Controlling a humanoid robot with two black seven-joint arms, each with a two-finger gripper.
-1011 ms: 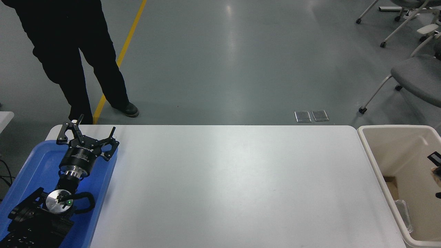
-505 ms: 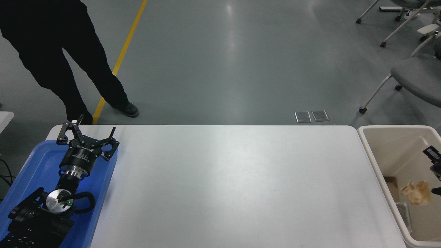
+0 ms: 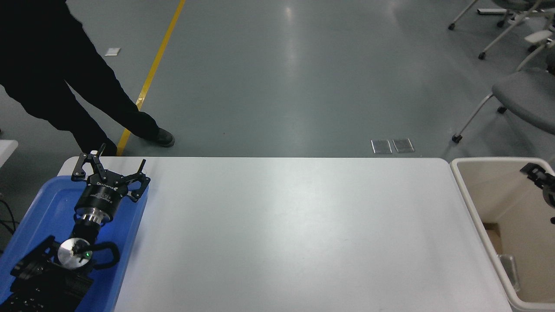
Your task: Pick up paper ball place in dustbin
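Hanging over the smooth, thick-rimmed dustbin (image 3: 466, 195), the right gripper (image 3: 540, 177) shows partly.

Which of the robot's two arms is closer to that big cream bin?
The right. Its tool pokes in at the picture's right edge, over the dustbin. The left tool is parked across the table, above the blue tray.

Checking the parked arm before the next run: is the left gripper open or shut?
Open. The left gripper has its fingers spread apart with nothing between them, above the far end of the blue tray.
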